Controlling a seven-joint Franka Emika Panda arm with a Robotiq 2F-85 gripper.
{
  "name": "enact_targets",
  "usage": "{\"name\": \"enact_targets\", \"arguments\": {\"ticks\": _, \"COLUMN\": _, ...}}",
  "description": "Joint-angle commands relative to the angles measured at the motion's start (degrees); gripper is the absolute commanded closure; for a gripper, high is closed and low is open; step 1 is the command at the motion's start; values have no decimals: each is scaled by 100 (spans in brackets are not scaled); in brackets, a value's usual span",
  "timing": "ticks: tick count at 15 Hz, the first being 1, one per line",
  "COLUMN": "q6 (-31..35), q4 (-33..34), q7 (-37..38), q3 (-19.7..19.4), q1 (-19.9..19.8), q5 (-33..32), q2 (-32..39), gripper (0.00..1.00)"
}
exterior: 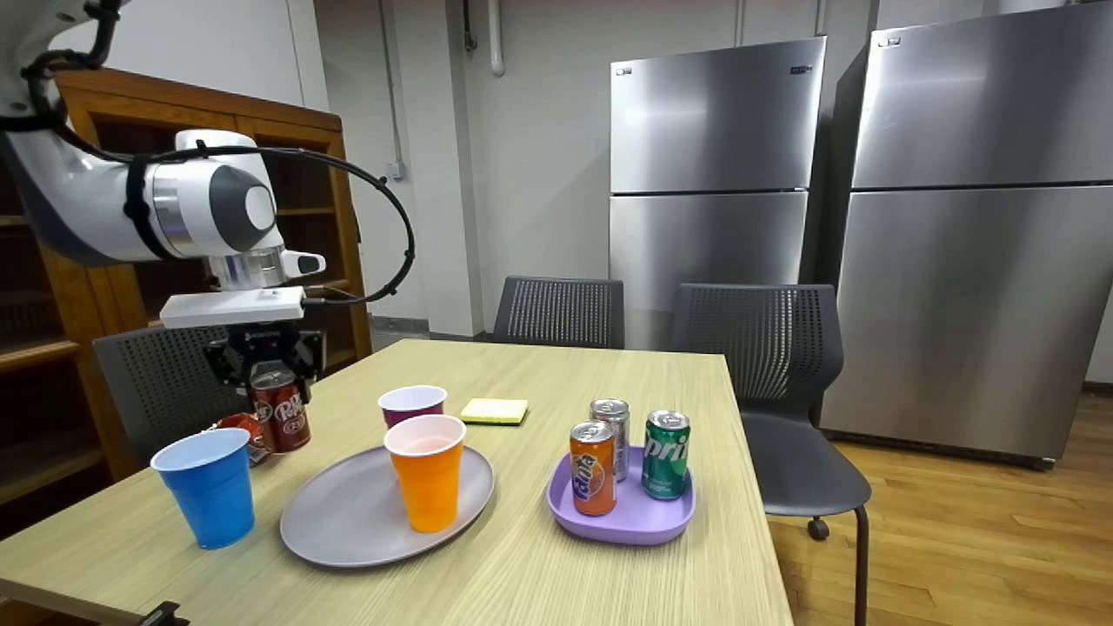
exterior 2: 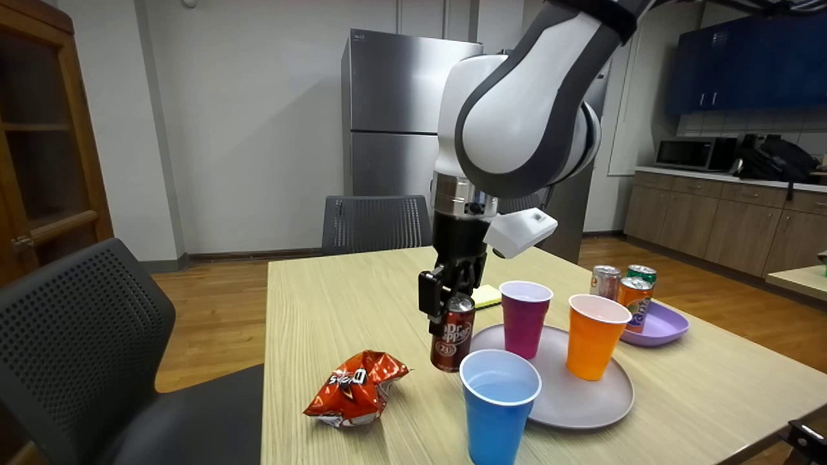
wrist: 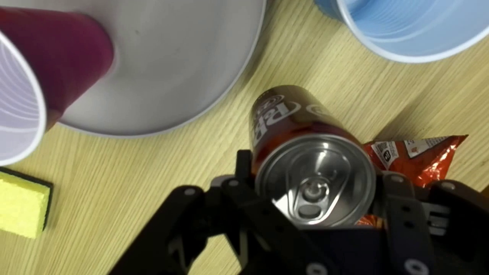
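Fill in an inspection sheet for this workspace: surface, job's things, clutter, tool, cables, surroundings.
Surface: light wood-grain table.
Job's things: Dr Pepper can, roughly upright; contact with table unclear.
Clutter: blue cup, snack bag, sponge; orange cup and maroon cup on gray plate; three soda cans on purple tray.
Tool: closed on the can near its top.
Cables: black cable looping out from the arm.
Surroundings: refrigerators, chairs, wooden cabinet.

In an exterior view: one Dr Pepper can (exterior: 283, 416) at the left plus three more cans (exterior: 594, 474) (exterior: 620, 430) (exterior: 666, 469) right of centre, making four; three cups (exterior: 209, 500) (exterior: 432, 482) (exterior: 412, 402) lower left; one grey plate (exterior: 343, 513); one purple tray (exterior: 623, 527); one yellow sponge (exterior: 494, 409); one red packet (exterior 2: 358, 391); three chairs (exterior: 165, 382) (exterior: 561, 313) (exterior: 756, 339); one tabletop (exterior: 678, 591); two refrigerators (exterior: 709, 235) (exterior: 974, 322) upper right.
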Motion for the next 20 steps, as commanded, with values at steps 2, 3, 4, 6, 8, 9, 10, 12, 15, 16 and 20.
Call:
{"name": "enact_targets", "arguments": {"ticks": 2, "q6": -242, "q4": -202, "q7": -564, "q3": 238, "q1": -337, "q5": 504, "q2": -654, "gripper": 62}}
{"name": "enact_targets", "arguments": {"ticks": 3, "q6": -284, "q4": -187, "q7": -636, "q3": 236, "q1": -367, "q5": 589, "q2": -711, "gripper": 62}}
{"name": "enact_targets", "arguments": {"ticks": 4, "q6": -349, "q4": -175, "q7": -773, "q3": 242, "q1": -416, "q5": 714, "q2": -776, "gripper": 62}}
{"name": "enact_targets", "arguments": {"ticks": 6, "q6": -457, "q4": -166, "q7": -924, "q3": 204, "q1": -469, "q5": 868, "q2": -911, "gripper": 62}}
{"name": "enact_targets", "arguments": {"ticks": 8, "q6": -556, "q4": -185, "q7": -1078, "q3": 163, "q1": -540, "q5": 1011, "q2": -1076, "gripper": 62}}
{"name": "enact_targets", "arguments": {"ticks": 9, "q6": -631, "q4": -193, "q7": -1200, "q3": 153, "q1": -583, "q5": 1124, "q2": -1160, "gripper": 62}}
{"name": "enact_targets", "arguments": {"ticks": 10, "q6": -676, "q4": -216, "q7": -1296, "q3": 138, "q1": -618, "q5": 1229, "q2": -1256, "gripper": 62}}
{"name": "enact_targets", "arguments": {"ticks": 12, "q6": -782, "q4": -254, "q7": -1497, "q3": 82, "q1": -679, "q5": 1424, "q2": -1437, "gripper": 62}}
{"name": "enact_targets", "arguments": {"ticks": 15, "q6": -940, "q4": -316, "q7": -1624, "q3": -61, "q1": -729, "q5": 1556, "q2": -1699, "gripper": 62}}
{"name": "enact_targets", "arguments": {"ticks": 16, "q6": -986, "q4": -345, "q7": -1655, "q3": -122, "q1": -737, "q5": 1580, "q2": -1786, "gripper": 62}}
{"name": "enact_targets", "arguments": {"ticks": 20, "q6": -1106, "q4": -465, "q7": -1732, "q3": -401, "q1": -763, "q5": 1651, "q2": -2119, "gripper": 62}}
